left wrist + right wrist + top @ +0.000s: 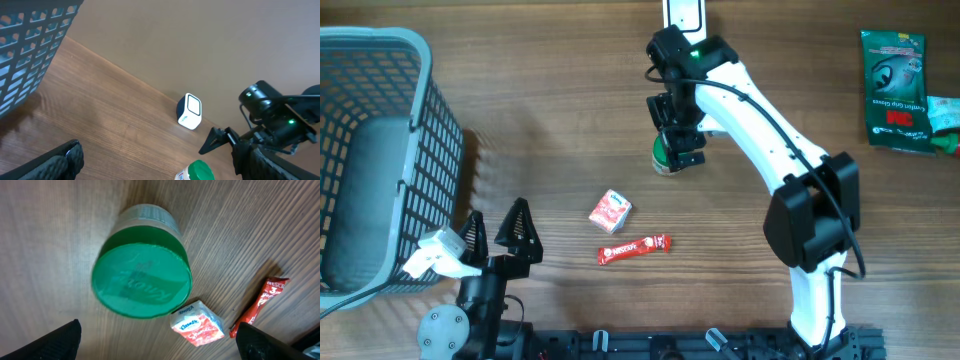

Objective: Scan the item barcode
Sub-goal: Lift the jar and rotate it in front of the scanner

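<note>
Our right gripper hangs spread open right over the jar, gripping nothing. Left gripper is open and idle. We judge the grasp and the pass at the scanner ahead are not yet done.

Light: bright, even and diffuse, from above.
Shadows: soft-edged and faint; basket throws a pale one rightward across table.
Glare: none strong; scanner face glows white in left wrist view.
Overhead view: sharp throughout.
Right wrist view: green lid close to lens and soft, its raised lettering smeared; red sachet and nearby wood grain crisper.
Left wrist view: basket bars at top left slightly soft.
</note>
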### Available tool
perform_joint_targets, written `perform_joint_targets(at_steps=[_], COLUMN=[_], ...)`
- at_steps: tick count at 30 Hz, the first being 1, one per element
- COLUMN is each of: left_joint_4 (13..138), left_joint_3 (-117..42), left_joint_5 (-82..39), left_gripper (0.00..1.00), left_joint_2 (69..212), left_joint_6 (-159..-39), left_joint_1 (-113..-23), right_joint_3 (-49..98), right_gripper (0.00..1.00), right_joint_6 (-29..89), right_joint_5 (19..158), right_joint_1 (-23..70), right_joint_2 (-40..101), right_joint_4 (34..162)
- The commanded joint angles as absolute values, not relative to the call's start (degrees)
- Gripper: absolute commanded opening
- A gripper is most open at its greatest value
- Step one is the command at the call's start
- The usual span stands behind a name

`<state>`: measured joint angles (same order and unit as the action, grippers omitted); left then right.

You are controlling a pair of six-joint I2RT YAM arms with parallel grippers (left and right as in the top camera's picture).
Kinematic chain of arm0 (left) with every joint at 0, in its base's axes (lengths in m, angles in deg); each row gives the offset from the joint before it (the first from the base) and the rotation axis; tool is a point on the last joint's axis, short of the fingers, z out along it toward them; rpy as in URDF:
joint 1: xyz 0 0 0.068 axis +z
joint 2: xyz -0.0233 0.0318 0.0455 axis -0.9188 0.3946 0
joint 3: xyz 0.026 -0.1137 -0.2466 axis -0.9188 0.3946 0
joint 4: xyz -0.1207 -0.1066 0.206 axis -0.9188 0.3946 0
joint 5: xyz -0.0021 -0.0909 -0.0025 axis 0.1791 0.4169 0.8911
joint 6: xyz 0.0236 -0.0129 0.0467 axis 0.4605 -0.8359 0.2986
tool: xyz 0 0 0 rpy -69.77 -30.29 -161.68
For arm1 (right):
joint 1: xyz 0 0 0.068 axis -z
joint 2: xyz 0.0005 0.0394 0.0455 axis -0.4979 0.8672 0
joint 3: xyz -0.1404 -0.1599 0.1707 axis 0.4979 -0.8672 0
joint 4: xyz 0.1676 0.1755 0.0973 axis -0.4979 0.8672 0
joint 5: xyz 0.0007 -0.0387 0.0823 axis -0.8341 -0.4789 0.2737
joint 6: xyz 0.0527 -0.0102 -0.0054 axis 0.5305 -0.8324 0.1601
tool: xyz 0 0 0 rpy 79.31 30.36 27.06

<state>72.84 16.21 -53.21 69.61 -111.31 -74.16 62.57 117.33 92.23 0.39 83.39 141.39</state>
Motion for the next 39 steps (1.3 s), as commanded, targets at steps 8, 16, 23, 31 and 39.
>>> perform_joint_targets(at_steps=[8,16,23,31,39], left_joint_4=[72.7,72.7,72.7,72.7,72.7], left_joint_3=[16.5,16.5,16.5,16.5,16.5], left_joint_5=[-52.5,-52.5,-52.5,-52.5,-52.5], left_gripper=[1.0,1.0,1.0,1.0,1.0], left_joint_2=[69.4,69.4,69.4,69.4,69.4], left_joint_6=[-110.9,-110.9,-110.9,-110.9,-110.9], left_joint_1=[-74.4,-74.4,-74.4,-74.4,-74.4], right_joint_3=[57.5,56.1,56.7,57.6,71.3], right_gripper=[0.99,0.91,0.84,0.84,1.0], right_joint_6=[113.4,104.9,71.3,23.5,58.6], right_joint_5=[89.4,84.7,84.3,85.3,83.6], right_joint_1=[0.2,0.2,0.2,-1.4,-1.6], right_joint_2=[88.2,89.8,89.5,89.0,83.2], right_joint_4=[135.2,132.0,131.4,135.4,143.7])
